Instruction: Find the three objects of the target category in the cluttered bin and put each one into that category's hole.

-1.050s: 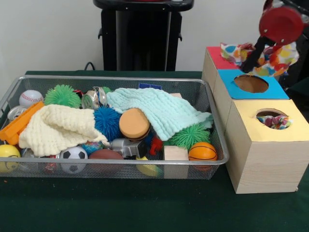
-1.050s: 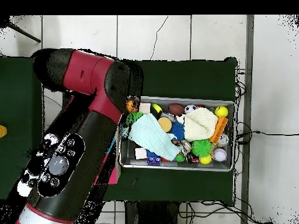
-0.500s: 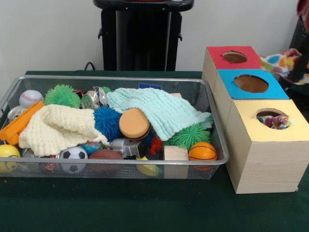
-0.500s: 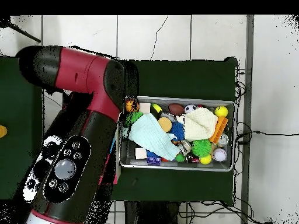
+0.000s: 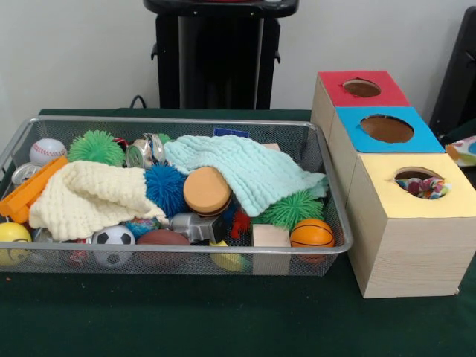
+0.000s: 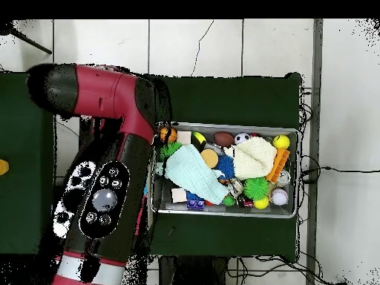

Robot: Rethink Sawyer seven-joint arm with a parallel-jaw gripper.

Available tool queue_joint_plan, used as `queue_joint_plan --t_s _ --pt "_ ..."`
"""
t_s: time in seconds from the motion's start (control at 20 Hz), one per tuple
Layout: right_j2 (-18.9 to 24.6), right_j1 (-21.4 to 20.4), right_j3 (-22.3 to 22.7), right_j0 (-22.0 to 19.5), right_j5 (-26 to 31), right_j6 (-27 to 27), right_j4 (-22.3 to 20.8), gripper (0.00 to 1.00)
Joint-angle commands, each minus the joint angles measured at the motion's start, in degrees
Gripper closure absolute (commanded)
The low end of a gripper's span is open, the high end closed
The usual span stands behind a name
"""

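A wire bin (image 5: 186, 120) holds a mint cloth (image 5: 245, 167), a cream cloth (image 5: 89, 197) and many toys. To its right stand three boxes in a row with holes on top: red (image 5: 361, 88), blue (image 5: 387, 129) and yellow (image 5: 416, 223). A colourful patterned cloth (image 5: 422, 186) sits inside the yellow hole. Another patterned cloth (image 5: 465, 151) pokes in at the right edge, level with the blue box. The red and black arm (image 6: 104, 193) fills the left of the overhead view and covers the boxes. Its gripper shows in neither view.
Balls, spiky green and blue balls, a tin can (image 5: 138, 154), an orange bar (image 5: 30, 190), a burger-like toy (image 5: 206, 191) and a wooden block (image 5: 270, 236) crowd the bin. In the overhead view the mint cloth (image 6: 194, 174) lies at the bin's left, by the arm.
The arm carried the patterned cloth from above the red box rightwards and down. The arm has left the front view and only a corner of the cloth shows at the edge.
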Motion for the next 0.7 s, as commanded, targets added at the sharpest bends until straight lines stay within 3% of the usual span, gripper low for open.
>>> queue_joint_plan --t_s 0.05,0.7 --pt "10.45 -0.95 6.14 -2.75 2.34 -16.94 -6.91 1.0" --pt "14.86 -3.27 12.17 -5.0 -0.89 -17.14 -14.85 1.0"
